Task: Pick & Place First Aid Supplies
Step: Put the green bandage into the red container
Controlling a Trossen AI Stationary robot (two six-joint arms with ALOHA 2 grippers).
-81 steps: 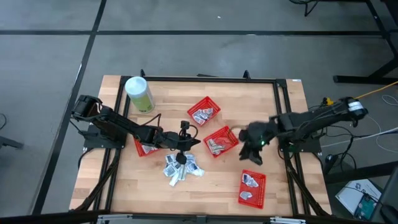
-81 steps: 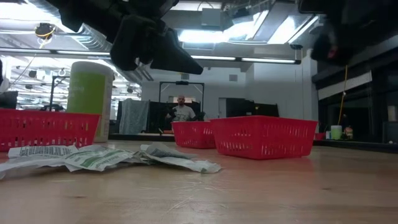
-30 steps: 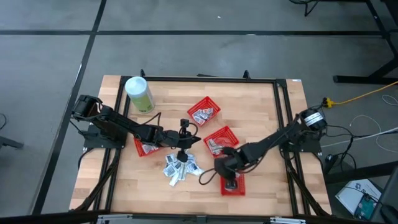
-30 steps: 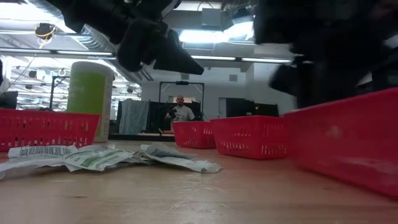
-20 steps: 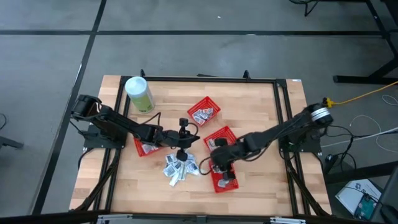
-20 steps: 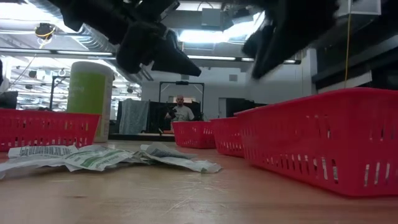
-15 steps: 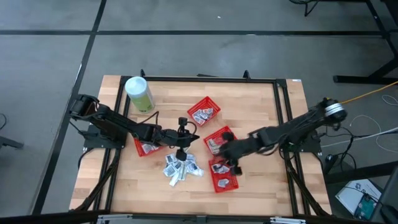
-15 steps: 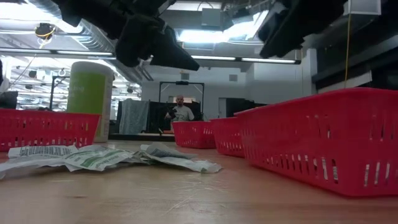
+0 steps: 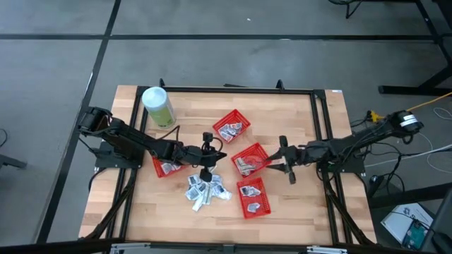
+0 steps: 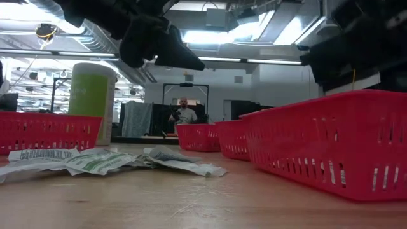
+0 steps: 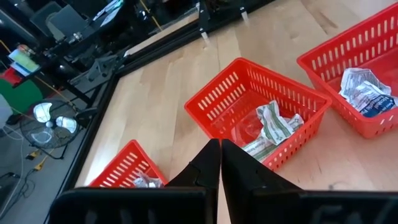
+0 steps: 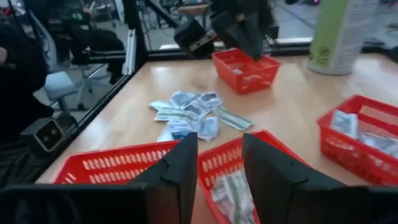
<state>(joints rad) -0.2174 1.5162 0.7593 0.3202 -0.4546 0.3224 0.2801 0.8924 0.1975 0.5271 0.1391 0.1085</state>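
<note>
The first aid supplies are small white-grey packets. A loose heap point(image 9: 205, 189) lies flat on the wood near the table's middle, also in the low view point(image 10: 108, 162) and the right wrist view point(image 12: 193, 112). More packets sit in the red mesh baskets. My left gripper point(image 9: 207, 159) hovers over the heap's far side with fingers shut point(image 11: 219, 158) and nothing between them. My right gripper point(image 9: 285, 161) hangs open point(image 12: 217, 163) at the right side of the middle basket point(image 9: 251, 159), touching nothing.
There are several red baskets: a far one point(image 9: 232, 127), a left one point(image 9: 166, 168) under my left arm, and a near one point(image 9: 254, 199) beside the heap. A pale-green canister point(image 9: 158, 106) stands at the far left. Bare wood lies along the near and right edges. A person stands far behind point(image 10: 185, 113).
My right gripper slid the near basket toward the table's left until it stood beside the heap. It then left the basket there and drew back up and toward the right edge. My left arm has kept still.
</note>
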